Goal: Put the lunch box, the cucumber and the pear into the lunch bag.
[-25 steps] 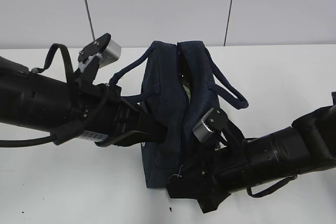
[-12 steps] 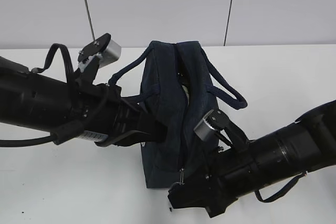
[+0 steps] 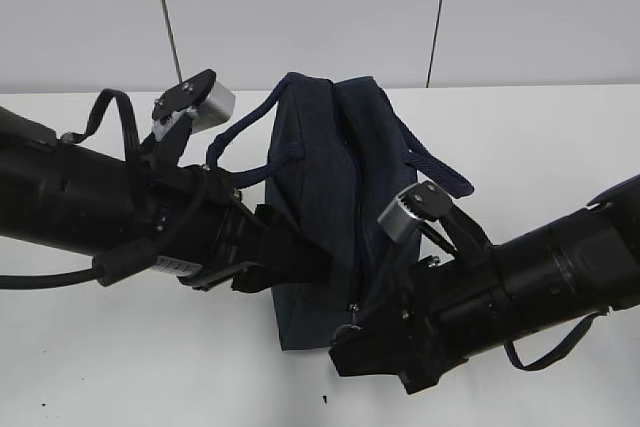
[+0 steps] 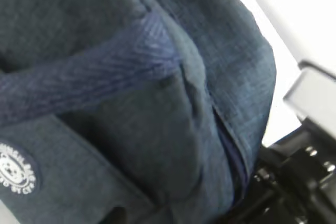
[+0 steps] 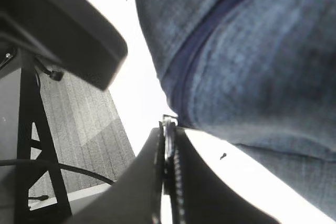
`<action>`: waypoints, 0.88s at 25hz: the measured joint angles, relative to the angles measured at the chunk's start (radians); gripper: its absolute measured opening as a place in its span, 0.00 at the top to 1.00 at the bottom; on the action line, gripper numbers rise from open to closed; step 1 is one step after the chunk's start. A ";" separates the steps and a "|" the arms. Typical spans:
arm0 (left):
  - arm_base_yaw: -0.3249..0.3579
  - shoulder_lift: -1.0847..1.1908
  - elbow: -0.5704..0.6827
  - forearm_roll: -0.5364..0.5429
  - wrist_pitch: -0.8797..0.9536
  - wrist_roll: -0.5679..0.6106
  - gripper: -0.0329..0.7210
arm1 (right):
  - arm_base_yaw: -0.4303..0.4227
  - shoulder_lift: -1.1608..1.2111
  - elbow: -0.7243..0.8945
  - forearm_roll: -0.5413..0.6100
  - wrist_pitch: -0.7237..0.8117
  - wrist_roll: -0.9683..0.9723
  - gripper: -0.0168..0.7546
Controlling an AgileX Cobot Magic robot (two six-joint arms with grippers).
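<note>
Left tool [image 3: 300, 262] in front of lunch bag [image 3: 320, 177]

Slanted exterior; wrist close-ups on lunch bag [image 3: 325, 207]

Lunch bag [image 3: 325, 197] zipper not yet drawn shut, right arm slightly higher.

The lunch bag [image 3: 320, 197] is dark navy with a faint denim-like weave, and its loop handles [image 3: 240, 137] are a slightly bluer ribbed webbing. A round white-printed badge [image 4: 16, 169] marks one side. The table [image 3: 560, 147] is plain white.
</note>
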 joint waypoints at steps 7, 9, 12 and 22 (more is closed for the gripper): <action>-0.007 0.003 0.000 0.017 0.015 0.000 0.41 | 0.000 -0.082 0.000 -0.012 -0.031 0.041 0.97; -0.015 0.014 0.000 0.017 0.019 0.000 0.41 | 0.000 -0.102 0.000 -0.014 -0.033 0.045 0.97; -0.020 0.050 0.000 0.027 0.026 0.000 0.41 | 0.000 -0.126 0.000 -0.017 -0.040 0.047 0.97; -0.020 0.075 0.000 0.090 0.019 0.000 0.41 | 0.000 -0.192 -0.068 -0.095 -0.062 0.148 0.97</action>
